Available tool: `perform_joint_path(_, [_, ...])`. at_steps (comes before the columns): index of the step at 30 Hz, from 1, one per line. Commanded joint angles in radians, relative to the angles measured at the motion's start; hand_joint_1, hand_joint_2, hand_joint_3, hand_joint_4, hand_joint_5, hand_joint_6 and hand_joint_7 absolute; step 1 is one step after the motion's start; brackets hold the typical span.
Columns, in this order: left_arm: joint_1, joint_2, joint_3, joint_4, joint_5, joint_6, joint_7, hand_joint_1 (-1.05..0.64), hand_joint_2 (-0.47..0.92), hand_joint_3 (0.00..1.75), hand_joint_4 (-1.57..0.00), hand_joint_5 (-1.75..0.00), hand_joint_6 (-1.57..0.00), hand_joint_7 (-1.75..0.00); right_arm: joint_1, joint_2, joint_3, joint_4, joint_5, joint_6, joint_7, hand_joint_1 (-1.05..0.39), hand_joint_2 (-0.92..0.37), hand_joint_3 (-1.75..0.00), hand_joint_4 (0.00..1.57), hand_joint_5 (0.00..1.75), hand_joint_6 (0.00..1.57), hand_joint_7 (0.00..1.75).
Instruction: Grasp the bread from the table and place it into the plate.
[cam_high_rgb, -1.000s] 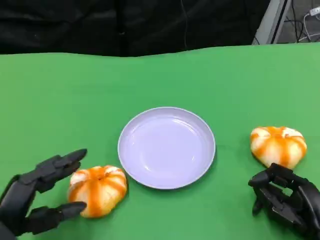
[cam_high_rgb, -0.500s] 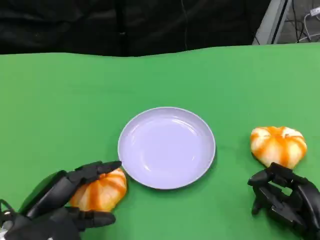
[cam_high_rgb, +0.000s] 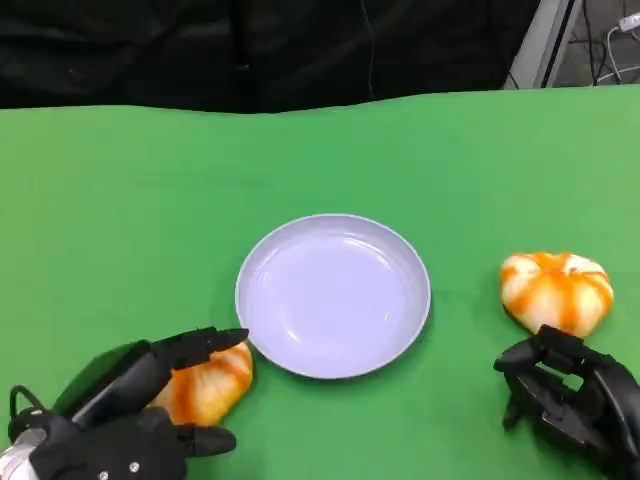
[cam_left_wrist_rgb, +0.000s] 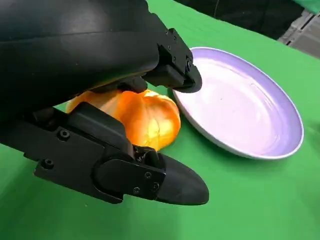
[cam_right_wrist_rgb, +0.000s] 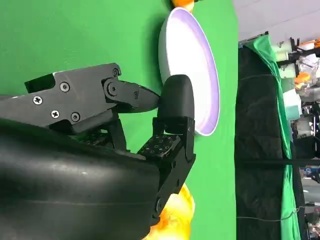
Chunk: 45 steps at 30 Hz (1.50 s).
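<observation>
Orange-glazed bread (cam_high_rgb: 205, 382) sits between the left hand's (cam_high_rgb: 120, 425) open fingers, not yet gripped for the plate (cam_high_rgb: 333, 295) just beyond; right hand (cam_high_rgb: 570, 400) curled, empty.

table (cam_high_rgb: 120, 200): green cloth | on it: plate (cam_high_rgb: 333, 295) ctr, bread L (cam_high_rgb: 210, 380), bread R (cam_high_rgb: 556, 290)

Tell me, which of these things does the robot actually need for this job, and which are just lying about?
Needed:
- left bread, inside the left hand
- right bread, beside the right hand
- lilac plate

Lying about:
- green table cloth
- black curtain
</observation>
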Motion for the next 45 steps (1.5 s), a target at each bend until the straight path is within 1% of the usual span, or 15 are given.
perform_joint_path(1, [-0.004,0.026,-0.006,-0.01,-0.01,0.012,0.017,-0.97,0.92,0.22,-0.29,0.0,-0.39,0.0,0.009,-0.011,-0.003,-0.008,0.004,0.0,-0.005,-0.23,-0.92,-0.49,0.6,1.74,0.73,1.11])
perform_joint_path(10, [-0.004,0.028,-0.01,-0.01,-0.012,0.013,0.02,-0.97,0.92,0.22,-0.29,0.0,-0.39,0.0,0.009,-0.011,-0.003,-0.008,0.004,0.0,-0.005,-0.23,-0.92,-0.49,0.6,1.74,0.73,1.11])
perform_joint_path(12, [-0.027,0.041,-0.048,-0.021,0.054,0.168,-0.051,-0.94,0.92,0.21,-0.32,-0.01,-0.39,0.0,0.014,-0.007,-0.005,-0.016,0.008,-0.002,-0.005,-0.25,-0.92,-0.48,0.6,1.74,0.73,1.1])
perform_joint_path(13, [-0.028,0.043,-0.056,-0.031,0.056,0.224,-0.079,-0.42,0.92,0.18,-0.43,-0.1,-0.52,-0.07,0.016,-0.007,-0.005,-0.018,0.009,-0.004,-0.003,-0.25,-0.92,-0.48,0.6,1.74,0.73,1.1])
perform_joint_path(14, [-0.026,0.045,-0.061,-0.042,0.052,0.263,-0.095,-0.24,0.92,0.17,-0.46,-0.13,-0.56,-0.09,0.017,-0.006,-0.006,-0.02,0.01,-0.005,-0.002,-0.25,-0.92,-0.48,0.6,1.74,0.73,1.1])
perform_joint_path(16, [-0.021,0.047,-0.066,-0.062,0.04,0.294,-0.103,-0.09,0.92,0.17,-0.49,-0.16,-0.6,-0.11,0.018,-0.006,-0.006,-0.021,0.01,-0.004,-0.001,-0.25,-0.92,-0.48,0.6,1.74,0.73,1.1])
perform_joint_path(18, [-0.016,0.051,-0.073,-0.08,0.037,0.317,-0.107,-0.06,0.92,0.16,-0.49,-0.17,-0.61,-0.11,0.019,-0.006,-0.007,-0.023,0.013,-0.002,0.003,-0.25,-0.92,-0.48,0.6,1.74,0.73,1.1])
perform_joint_path(20, [-0.009,0.056,-0.078,-0.098,0.033,0.333,-0.11,-0.04,0.92,0.13,-0.25,-0.68,-0.57,-0.21,0.019,-0.007,-0.009,-0.023,0.015,0.0,0.007,-0.24,-0.92,-0.48,0.6,1.74,0.73,1.1])
perform_joint_path(22, [-0.007,0.059,-0.083,-0.108,0.031,0.351,-0.113,-0.05,0.92,0.12,-0.14,-0.9,-0.55,-0.26,0.019,-0.008,-0.008,-0.026,0.014,0.004,0.005,-0.24,-0.92,-0.48,0.61,1.74,0.73,1.1])
perform_joint_path(30, [-0.003,0.055,-0.094,-0.132,0.029,0.405,-0.078,-0.05,0.92,0.12,-0.1,-0.95,-0.53,-0.29,0.018,-0.008,-0.008,-0.027,0.013,0.006,0.003,-0.25,-0.92,-0.48,0.6,1.74,0.73,1.1])
perform_joint_path(31, [0.003,0.036,-0.086,-0.137,0.035,0.426,-0.041,-0.05,0.92,0.08,-0.15,-1.09,-0.53,-0.43,0.017,-0.007,-0.008,-0.026,0.013,0.004,0.002,-0.24,-0.92,-0.48,0.61,1.74,0.73,1.1])
perform_joint_path(32, [0.006,0.023,-0.082,-0.141,0.039,0.442,-0.014,-0.04,0.92,0.05,-0.18,-1.27,-0.41,-0.8,0.017,-0.007,-0.008,-0.026,0.013,0.004,0.002,-0.24,-0.92,-0.48,0.61,1.75,0.74,1.1])
perform_joint_path(35, [0.016,-0.032,-0.048,-0.129,0.001,0.456,0.075,-0.01,0.9,0.01,-0.27,-1.65,-0.29,-1.4,0.017,-0.006,-0.009,-0.025,0.014,0.005,0.004,-0.24,-0.92,-0.48,0.61,1.75,0.74,1.1])
perform_joint_path(40, [0.019,-0.07,-0.023,-0.109,-0.014,0.445,0.169,-0.03,0.88,0.0,-0.47,-1.74,-0.39,-1.62,0.012,-0.007,-0.009,-0.018,0.013,0.004,0.003,-0.25,-0.92,-0.48,0.61,1.75,0.73,1.1])
perform_joint_path(45, [0.023,-0.081,-0.017,-0.102,-0.03,0.433,0.207,-0.04,0.88,0.0,-0.52,-1.75,-0.45,-1.63,0.014,-0.007,-0.008,-0.02,0.01,0.002,-0.001,-0.24,-0.92,-0.48,0.6,1.74,0.73,1.1])
